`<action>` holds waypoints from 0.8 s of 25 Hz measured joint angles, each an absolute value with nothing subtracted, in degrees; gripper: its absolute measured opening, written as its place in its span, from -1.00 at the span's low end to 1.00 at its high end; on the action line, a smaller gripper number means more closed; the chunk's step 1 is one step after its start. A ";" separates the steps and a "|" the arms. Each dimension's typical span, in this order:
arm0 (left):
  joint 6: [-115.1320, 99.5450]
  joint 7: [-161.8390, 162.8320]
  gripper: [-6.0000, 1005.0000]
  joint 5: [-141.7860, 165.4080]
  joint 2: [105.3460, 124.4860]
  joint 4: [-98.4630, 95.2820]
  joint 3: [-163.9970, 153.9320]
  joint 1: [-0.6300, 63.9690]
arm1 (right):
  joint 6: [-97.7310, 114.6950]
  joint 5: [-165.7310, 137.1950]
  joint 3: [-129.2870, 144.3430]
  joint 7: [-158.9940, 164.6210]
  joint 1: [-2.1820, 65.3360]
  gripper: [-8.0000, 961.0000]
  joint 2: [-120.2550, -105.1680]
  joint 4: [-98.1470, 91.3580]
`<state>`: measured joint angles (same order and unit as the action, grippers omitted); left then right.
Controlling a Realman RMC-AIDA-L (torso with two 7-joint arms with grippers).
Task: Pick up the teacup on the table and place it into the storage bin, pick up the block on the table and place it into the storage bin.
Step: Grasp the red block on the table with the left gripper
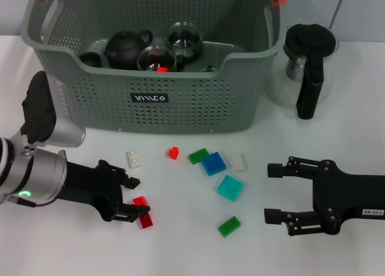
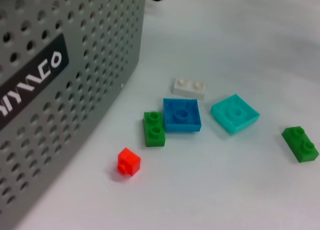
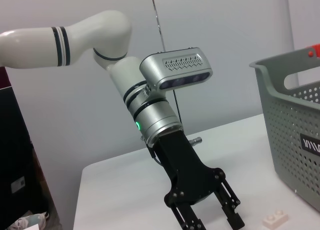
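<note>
On the tabletop point(image 1: 337, 138) near its front edge, left gripper point(image 1: 133, 201) low, fingers spread around a red block point(image 1: 143, 216) lying flat, whether touching cannot tell; right gripper point(image 1: 271, 193) raised on the opposite side, fingers released, nothing between them. Behind them the storage bin point(image 1: 180, 101) with a black teapot point(image 1: 126, 47) and glass teacups point(image 1: 156, 59) inside, a glass pitcher point(image 1: 310, 62) just beside its right wall. Between the grippers loose blocks: white point(image 1: 134, 159), small red point(image 1: 174, 153), green point(image 1: 198, 156), blue point(image 1: 213, 163), white point(image 1: 240, 162), teal point(image 1: 230, 187), green point(image 1: 229, 226).
</note>
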<state>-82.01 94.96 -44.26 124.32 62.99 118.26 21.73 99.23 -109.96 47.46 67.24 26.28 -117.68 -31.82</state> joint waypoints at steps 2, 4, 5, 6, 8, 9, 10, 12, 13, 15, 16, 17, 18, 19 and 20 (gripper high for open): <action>-82.00 94.97 0.22 -44.24 124.33 62.92 118.26 21.73 | 99.23 -109.96 47.46 67.26 26.28 0.90 -117.68 -31.81; -82.00 94.97 0.19 -44.23 124.35 62.92 118.27 21.72 | 99.23 -109.96 47.46 67.25 26.28 0.90 -117.68 -31.81; -82.00 94.97 0.18 -44.23 124.35 62.92 118.27 21.72 | 99.23 -109.96 47.46 67.23 26.28 0.90 -117.68 -31.81; -81.98 94.97 0.17 -44.21 124.36 62.92 118.28 21.72 | 99.23 -109.96 47.46 67.21 26.28 0.90 -117.69 -31.82; -81.90 95.26 0.14 -44.20 124.37 62.92 118.39 21.83 | 99.23 -109.95 47.46 67.20 26.26 0.90 -117.73 -31.81; -81.90 95.47 0.13 -44.20 124.37 62.92 118.46 21.94 | 99.23 -109.96 47.46 67.18 26.22 0.90 -117.73 -31.81; -81.89 95.81 0.12 -44.20 124.36 62.89 118.56 22.11 | 99.23 -109.95 47.46 67.14 26.13 0.90 -117.74 -31.82; -81.82 96.31 0.10 -44.20 124.29 62.76 118.60 22.28 | 99.23 -109.95 47.46 67.06 26.02 0.90 -117.75 -31.82; -81.76 96.60 -0.06 -44.20 124.23 62.61 118.49 22.33 | 99.23 -109.94 47.46 67.02 25.96 0.90 -117.75 -31.82; -81.65 96.94 -0.37 -44.18 124.16 62.37 118.49 22.53 | 99.23 -109.90 47.46 67.00 25.90 0.90 -117.76 -31.82; -81.58 97.12 -0.41 -44.16 124.12 62.18 118.68 22.67 | 99.25 -109.88 47.46 66.99 25.86 0.90 -117.75 -31.81; -81.60 97.19 -0.45 -44.16 124.12 62.14 119.06 22.76 | 99.29 -109.87 47.46 66.99 25.84 0.90 -117.74 -31.82; -81.71 97.25 -0.49 -44.17 124.10 62.13 119.51 22.88 | 99.33 -109.86 47.46 66.99 25.82 0.90 -117.73 -31.82; -81.95 97.27 -0.53 -44.17 124.08 62.13 119.86 22.95 | 99.36 -109.86 47.46 66.98 25.78 0.90 -117.73 -31.82; -82.26 97.29 -0.57 -44.17 124.06 62.14 120.23 23.06 | 99.39 -109.86 47.46 66.98 25.77 0.90 -117.72 -31.82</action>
<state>-82.26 97.29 -44.17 124.06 62.14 120.23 23.06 99.39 -109.86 47.46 66.98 25.77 -117.72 -31.82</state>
